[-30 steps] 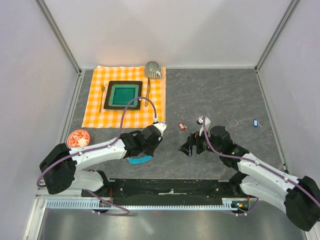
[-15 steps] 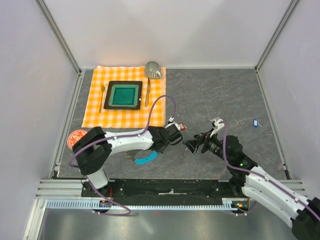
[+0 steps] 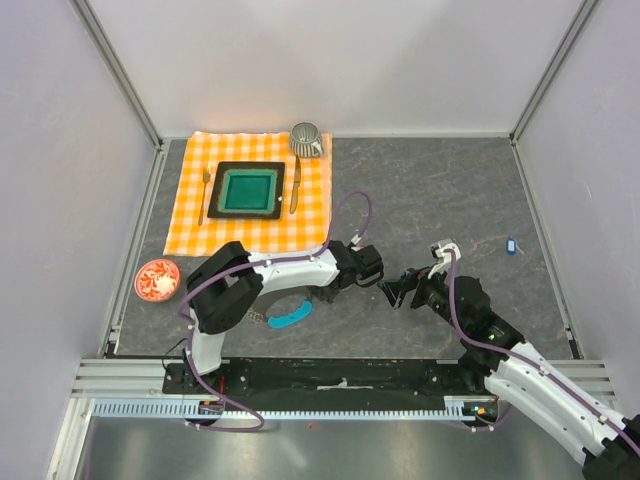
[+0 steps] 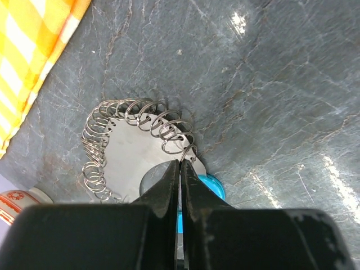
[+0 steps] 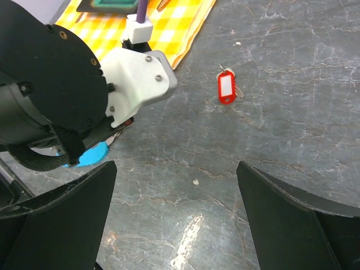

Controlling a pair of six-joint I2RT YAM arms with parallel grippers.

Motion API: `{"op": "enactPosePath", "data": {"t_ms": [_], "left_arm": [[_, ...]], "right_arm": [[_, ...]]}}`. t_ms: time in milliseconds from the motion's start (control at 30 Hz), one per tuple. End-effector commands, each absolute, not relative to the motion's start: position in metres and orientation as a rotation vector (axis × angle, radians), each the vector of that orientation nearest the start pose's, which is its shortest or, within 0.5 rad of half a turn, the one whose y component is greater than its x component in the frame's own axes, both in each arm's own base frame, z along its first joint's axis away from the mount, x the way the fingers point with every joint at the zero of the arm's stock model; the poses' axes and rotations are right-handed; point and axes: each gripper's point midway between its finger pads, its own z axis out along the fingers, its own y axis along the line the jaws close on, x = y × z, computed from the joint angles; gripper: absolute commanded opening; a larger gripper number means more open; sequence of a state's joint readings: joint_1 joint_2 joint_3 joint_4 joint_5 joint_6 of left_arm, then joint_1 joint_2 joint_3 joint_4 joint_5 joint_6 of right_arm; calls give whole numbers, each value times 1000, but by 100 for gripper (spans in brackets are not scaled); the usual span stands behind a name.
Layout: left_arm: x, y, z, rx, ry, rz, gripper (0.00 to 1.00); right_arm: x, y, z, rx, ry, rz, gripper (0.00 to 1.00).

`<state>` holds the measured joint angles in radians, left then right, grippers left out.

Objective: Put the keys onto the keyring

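Metal wire coil makes the keyring (image 4: 135,109), which lies flat on the table (image 3: 440,190) near the front edge, left of the middle. A light-blue strip (image 4: 211,185) follows its near side. The left gripper (image 4: 180,163) is clenched, its two fingers pressed together, and the tips stand just at the end of the coil, above the blue strip. If some wire is pinched between them, I cannot tell.

The red key (image 5: 226,88) lies on the bare table, apart from the ring, on the far side of the left arm. The blue key (image 3: 510,244) lies alone, well apart, near the right wall. The right gripper (image 5: 175,169) hangs over the middle of the table with fingers spread wide, grasping nothing, facing the left arm.

The table top is dark grey with a pale stone pattern and some bright reflections. At the back left an orange and white checked cloth (image 3: 190,220) carries a square green dish (image 3: 248,190) with a black rim, a fork (image 3: 206,190) beside it and a ribbed cup (image 3: 306,138) at the far corner. A red-patterned saucer (image 3: 157,279) sits near the left edge. Plain white walls (image 3: 350,60) with slim metal posts (image 3: 120,70) close the place on three sides.
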<state>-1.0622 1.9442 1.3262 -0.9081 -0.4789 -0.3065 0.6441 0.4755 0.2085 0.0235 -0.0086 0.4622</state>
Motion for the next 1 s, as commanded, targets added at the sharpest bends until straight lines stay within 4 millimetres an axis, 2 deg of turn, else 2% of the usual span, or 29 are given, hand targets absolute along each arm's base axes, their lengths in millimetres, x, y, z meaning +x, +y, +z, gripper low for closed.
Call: {"op": "enactPosePath", "data": {"t_ms": [0,33,167,300,367,400,433,467,500,567,600,633,667,700,767,967], "left_arm": [[212,-248,35,1028,2615,464,10],[214,-249,37,1008,2611,451,11],[219,-257,51,926,2574,367,31],[226,-262,72,781,2514,235,46],[229,-266,79,684,2487,162,46],[226,-258,72,657,2492,170,46],[225,-258,82,580,2473,110,46],[224,-256,81,544,2470,85,46],[221,-252,73,505,2462,56,46],[220,-250,83,400,2419,-47,45],[218,-249,74,365,2401,-93,45],[217,-250,74,323,2389,-139,44],[217,-253,83,288,2352,-210,43],[213,-247,72,277,2355,-216,43],[216,-254,78,228,2307,-296,42],[217,-255,57,200,2327,-294,37]], "right_arm": [[210,178,150,-192,1835,758,97],[210,178,154,-198,1827,758,98],[211,176,159,-215,1833,735,98],[211,175,167,-232,1824,721,98],[210,174,167,-237,1826,712,98],[211,174,167,-241,1825,706,98],[211,173,168,-243,1824,703,98],[211,173,167,-244,1825,701,98],[211,172,168,-244,1823,697,98],[211,172,168,-244,1821,695,98],[211,171,166,-247,1823,690,98],[211,171,167,-245,1821,690,98],[211,171,167,-247,1821,688,98],[212,171,167,-246,1820,685,98],[212,170,167,-243,1818,680,98],[212,170,165,-241,1825,676,98]]}}
